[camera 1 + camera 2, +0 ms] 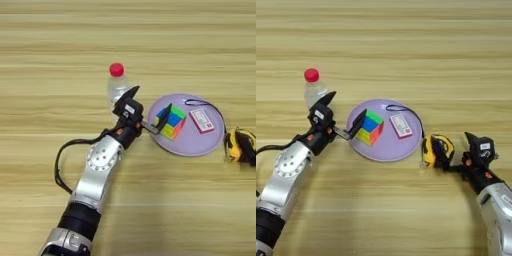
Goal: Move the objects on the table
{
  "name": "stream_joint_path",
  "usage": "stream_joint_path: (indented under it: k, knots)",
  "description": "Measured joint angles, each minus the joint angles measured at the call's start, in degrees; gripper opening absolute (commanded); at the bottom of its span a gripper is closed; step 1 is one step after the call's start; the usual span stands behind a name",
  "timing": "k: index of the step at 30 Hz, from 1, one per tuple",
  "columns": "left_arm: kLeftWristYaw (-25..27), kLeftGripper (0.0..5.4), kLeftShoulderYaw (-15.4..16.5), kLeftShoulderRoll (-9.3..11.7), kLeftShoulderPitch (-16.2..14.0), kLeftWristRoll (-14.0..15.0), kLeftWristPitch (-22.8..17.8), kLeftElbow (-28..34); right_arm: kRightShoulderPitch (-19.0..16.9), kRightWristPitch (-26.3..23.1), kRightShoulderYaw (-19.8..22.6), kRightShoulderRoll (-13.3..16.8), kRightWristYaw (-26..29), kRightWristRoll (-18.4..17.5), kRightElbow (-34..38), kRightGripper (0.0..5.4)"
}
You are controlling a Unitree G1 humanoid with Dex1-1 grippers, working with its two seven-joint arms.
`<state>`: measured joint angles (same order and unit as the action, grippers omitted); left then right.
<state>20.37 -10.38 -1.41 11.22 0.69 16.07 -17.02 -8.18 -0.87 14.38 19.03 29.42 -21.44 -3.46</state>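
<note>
— Starting nearest: rising from the bottom left corner, the silver left arm (97, 175), slanting up and to the right across the bench (60, 50). And on the other side?

— Entering from the bottom right corner, the right arm (496, 205), seen in the right eye view alone. At its end the right hand (461, 152), spread wide: one black finger pointing up, the other reaching left and low.

— Pinching anything?

— Nothing. Just left of that low finger, the yellow-and-black tape measure (437, 150), lying on the bench right beside the plate's right rim. Touching the finger or merely next to it: cannot tell.

— Moving a little farther, then, to the left hand (150, 105)?

— Spread as well, holding nothing. One finger raised toward the bottle, the other stretched right over the rim of the lilac plate (187, 146), with its tip at the left face of the puzzle cube (171, 122). Looks like contact there, though hard to be sure.

— And the cube itself?

— Sitting on the left half of the plate, turned corner-on, showing green, blue, yellow and pink squares. To its right, also on the plate, a small red-and-white card (201, 120) with a thin black cord (207, 104) looping along the plate's far rim.

— Farthest back?

— Standing upright on the bench, the clear bottle (117, 85) with its red cap, just behind the left hand's raised finger and left of the plate. Beyond that, only bare striped wood.
</note>
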Motion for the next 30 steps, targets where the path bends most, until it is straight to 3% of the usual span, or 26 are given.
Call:
stream_joint_path:
  k: [7,12,19,30]
  knots:
    - [0.0,5.39,0.1,0.0,0.0,0.0,0.0,-0.5,0.1,1.6,-1.7,0.6,4.7,-0.3,-1.1,5.4]
    - [-0.1,5.39,0.6,0.0,0.0,0.0,0.1,-0.5,-2.8,1.6,-4.2,0.6,7.3,-0.3,2.3,5.4]
    - [-0.1,5.39,0.8,0.0,0.0,0.0,0.1,-0.5,-4.2,1.7,-5.3,0.8,8.5,-0.2,4.5,5.4]
    - [-0.1,5.39,1.1,0.0,0.0,0.0,0.1,-0.5,-3.9,12.7,-9.3,1.8,5.7,12.1,0.0,5.4]
